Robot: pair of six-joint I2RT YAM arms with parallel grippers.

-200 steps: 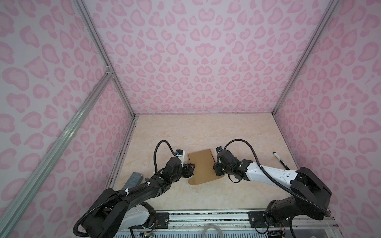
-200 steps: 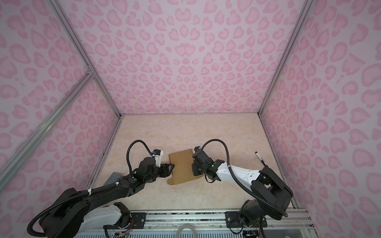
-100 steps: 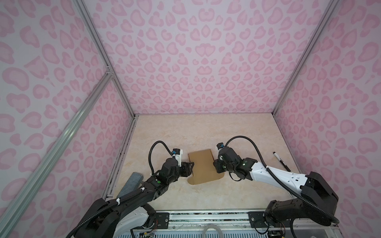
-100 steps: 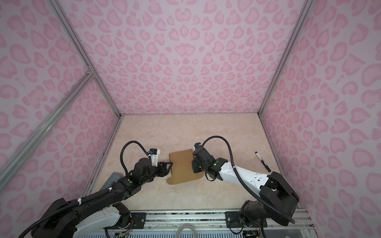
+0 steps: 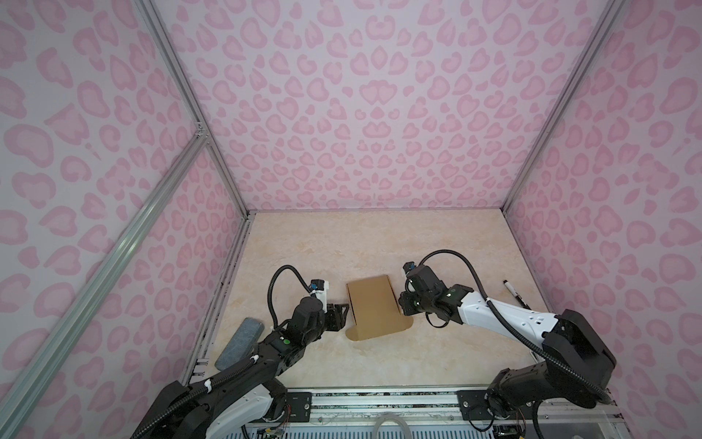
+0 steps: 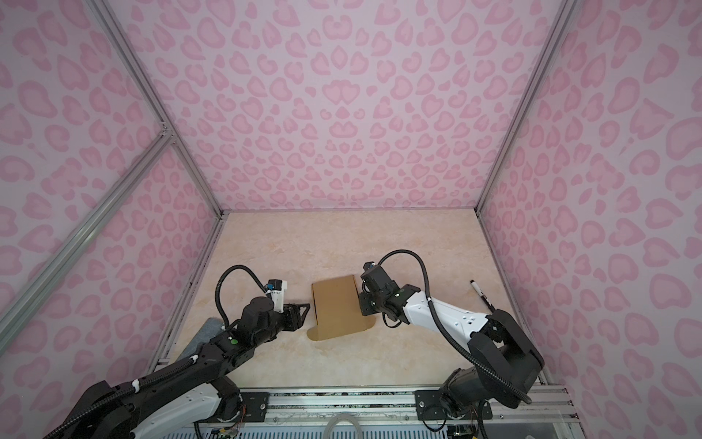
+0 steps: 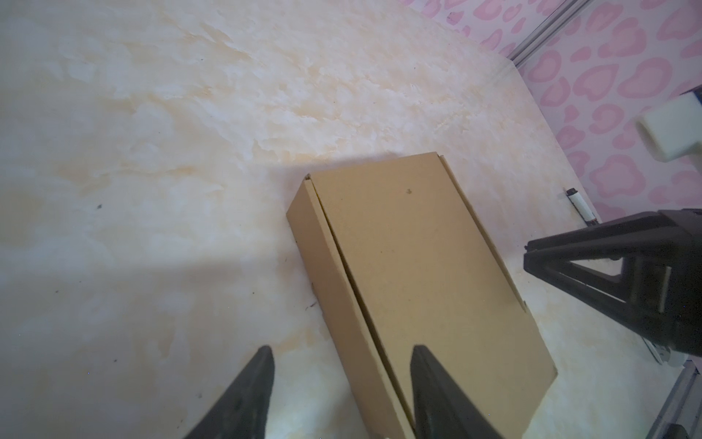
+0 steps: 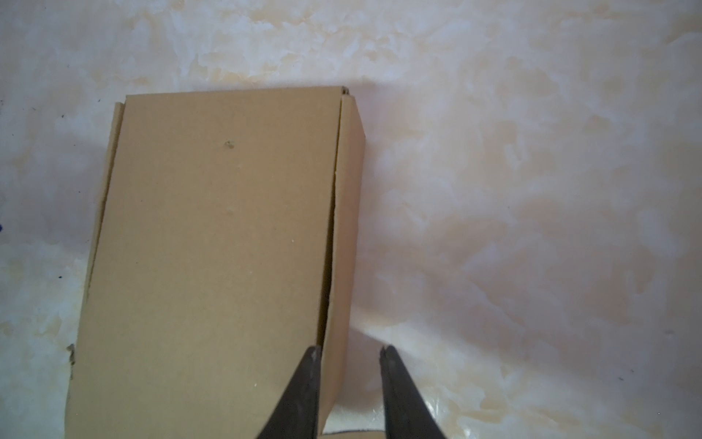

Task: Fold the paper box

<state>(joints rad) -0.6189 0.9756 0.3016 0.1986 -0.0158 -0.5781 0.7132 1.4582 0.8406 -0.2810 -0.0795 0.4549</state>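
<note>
Writing: small print on the white cam housing of the L arm in a top view, too small to read; box faces plain brown, w/ one tiny speck on the lid in both wrist views.
Paper box: lies flat on the marble-look table, lid down, roughly mid-table twd the front edge; long sides run 12 to 6 o'clock in both top views.
Flap: a rounded brown flap sticks out flat on the table at the box's 6 o'clock end, lobes at approx 5 and 7 o'clock.
Left gripper: at the box's 9 o'clock, tips just beside the long L wall.
Left jaws: apart at a medium gap, nothing pinched; in the left wrist view one finger sits over bare table, the other over the lid, w/ the box wall seen btwn them.
Right gripper: at the box's 3 o'clock, close against the long R wall.
Right jaws: narrow gap, not closed on anything; in the right wrist view one tip is at the seam btwn lid and side wall of the box, the other over the table, a strip of table showing btwn it and the wall.
Marker pen: black w/ white end, at the box's 3 o'clock, well apart, near the R wall.
Felt block: grey, at the box's 8 o'clock by the L rail, partly behind the L arm.
</note>
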